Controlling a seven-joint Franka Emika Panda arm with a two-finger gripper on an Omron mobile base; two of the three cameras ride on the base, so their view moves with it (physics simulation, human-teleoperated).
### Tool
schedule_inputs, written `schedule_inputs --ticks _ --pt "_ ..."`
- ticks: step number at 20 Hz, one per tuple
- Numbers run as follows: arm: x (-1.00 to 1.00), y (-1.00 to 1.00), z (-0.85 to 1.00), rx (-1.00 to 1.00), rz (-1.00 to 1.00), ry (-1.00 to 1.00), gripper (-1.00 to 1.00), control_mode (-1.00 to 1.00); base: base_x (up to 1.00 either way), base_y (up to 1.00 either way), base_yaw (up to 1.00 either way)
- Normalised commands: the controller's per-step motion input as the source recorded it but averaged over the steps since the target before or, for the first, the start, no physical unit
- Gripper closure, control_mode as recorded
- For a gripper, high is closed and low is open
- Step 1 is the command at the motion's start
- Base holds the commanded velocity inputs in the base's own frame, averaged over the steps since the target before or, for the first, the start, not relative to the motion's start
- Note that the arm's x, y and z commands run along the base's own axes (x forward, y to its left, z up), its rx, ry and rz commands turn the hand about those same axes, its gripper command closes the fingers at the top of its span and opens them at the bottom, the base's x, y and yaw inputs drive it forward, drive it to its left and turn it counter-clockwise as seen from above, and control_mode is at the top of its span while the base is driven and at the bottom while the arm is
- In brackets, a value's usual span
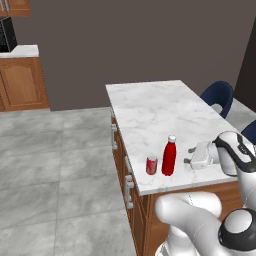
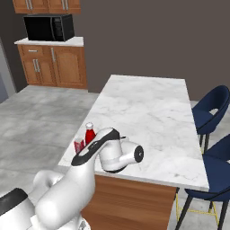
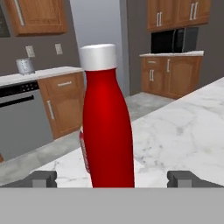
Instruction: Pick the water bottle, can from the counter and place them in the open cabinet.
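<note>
The tall red water bottle [image 1: 169, 157] with its white cap stands upright near the front edge of the marble counter [image 1: 150, 105]. The small red can [image 1: 151, 165] stands just to its left, close beside it. My gripper [image 1: 190, 156] is level with the bottle on its right, a short gap away. In the hand view the water bottle [image 3: 107, 127] rises dead ahead and close, and the gripper [image 3: 112, 179] is open with one fingertip [image 3: 43, 178] on each side of it. A sliver of the can [image 3: 82, 151] peeks from behind the bottle. The open cabinet is out of view.
Blue chairs [image 2: 211, 110] stand along the counter's right side. Low wooden cabinets [image 2: 54, 65] with a black microwave [image 2: 48, 27] line the far wall. A dishwasher front [image 3: 22, 118] faces the island across a grey tiled floor [image 1: 55, 165].
</note>
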Motion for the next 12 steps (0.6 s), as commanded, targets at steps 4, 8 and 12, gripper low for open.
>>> schedule_inputs --ticks 4,8,12 --pt "0.01 0.00 -0.07 0.04 0.04 0.07 -1.00 -1.00 0.00 0.00 0.00" --pt "0.06 0.00 -0.08 0.05 0.04 0.08 -1.00 -1.00 0.00 0.00 0.00" --pt "0.08 0.00 -0.08 0.04 0.04 0.06 -1.00 -1.00 0.00 0.00 0.00"
